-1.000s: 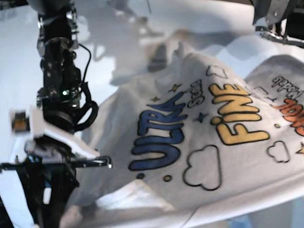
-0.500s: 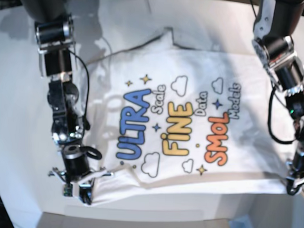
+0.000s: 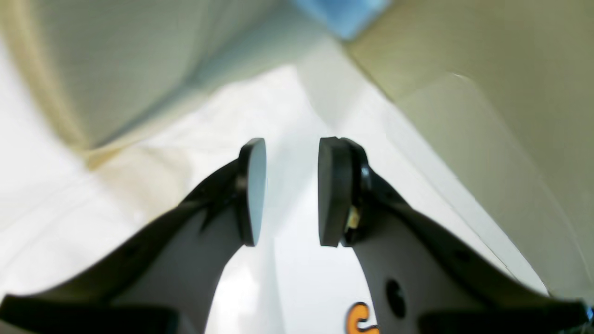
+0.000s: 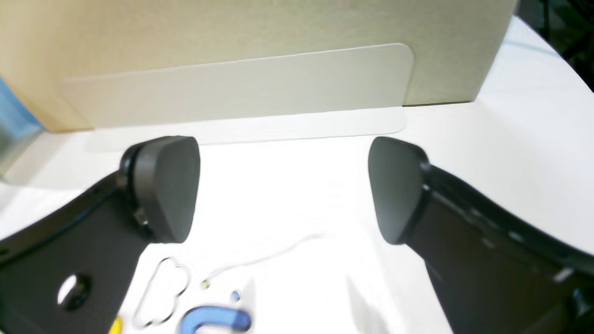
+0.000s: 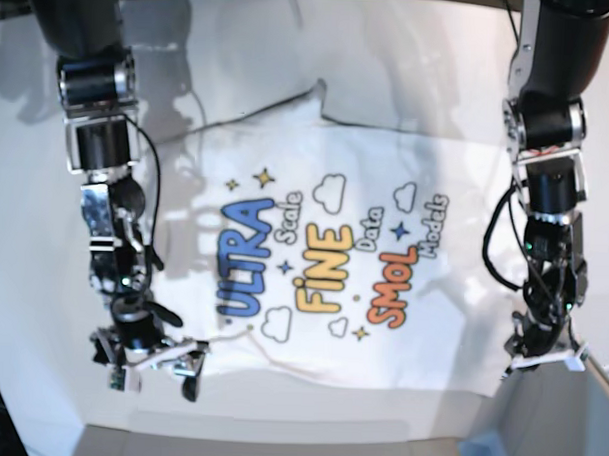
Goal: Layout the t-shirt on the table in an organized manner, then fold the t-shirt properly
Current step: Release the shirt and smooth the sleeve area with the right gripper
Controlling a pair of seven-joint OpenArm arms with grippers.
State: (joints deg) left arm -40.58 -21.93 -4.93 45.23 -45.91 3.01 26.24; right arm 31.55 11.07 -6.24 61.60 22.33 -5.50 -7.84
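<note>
Both your pincers have let go: right pincer (image 5: 152, 366) and left pincer (image 5: 542, 358) gape at the hem corners of the t-shirt (image 5: 323, 259), print-up, flat on the surface (image 5: 411, 52)

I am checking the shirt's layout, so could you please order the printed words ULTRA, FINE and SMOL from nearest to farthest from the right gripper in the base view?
From the right gripper, at that view's lower left:
1. ULTRA, blue, on the print's left.
2. FINE, yellow, in the middle.
3. SMOL, orange, on the print's right, towards the left gripper.
</note>
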